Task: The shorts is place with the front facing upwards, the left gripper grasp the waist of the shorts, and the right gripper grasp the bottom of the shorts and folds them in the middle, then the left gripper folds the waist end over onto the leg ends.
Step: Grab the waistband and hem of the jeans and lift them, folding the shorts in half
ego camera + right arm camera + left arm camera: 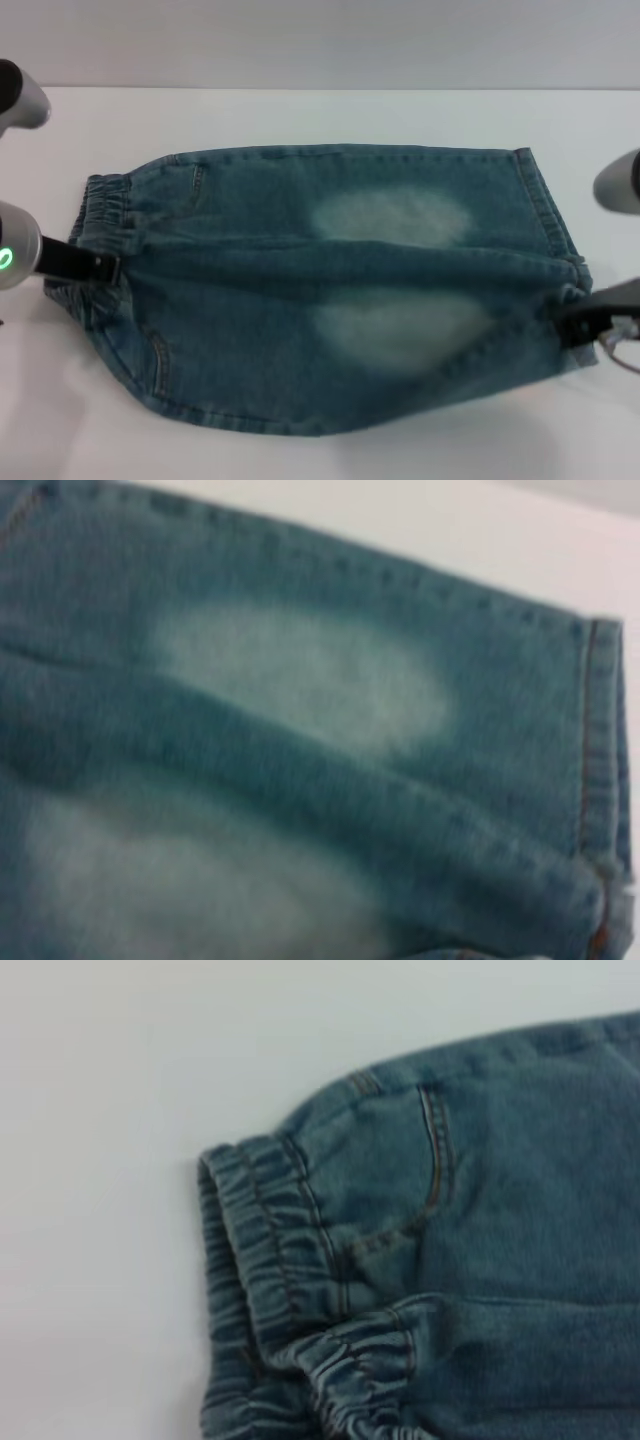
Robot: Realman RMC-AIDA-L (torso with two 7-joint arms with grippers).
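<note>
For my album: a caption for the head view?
Left gripper at shorts' waist, right gripper at leg ends.

Bare table (pixel 320 115) lies open at 12 and 6 o'clock of the shorts (pixel 320 290); nothing blocks either strip.

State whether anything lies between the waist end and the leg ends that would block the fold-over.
Nothing visible does. Between the waist and the leg ends there is only the shorts' own flat denim. The left pincer sits at the waist, the right pincer at the hems.
</note>
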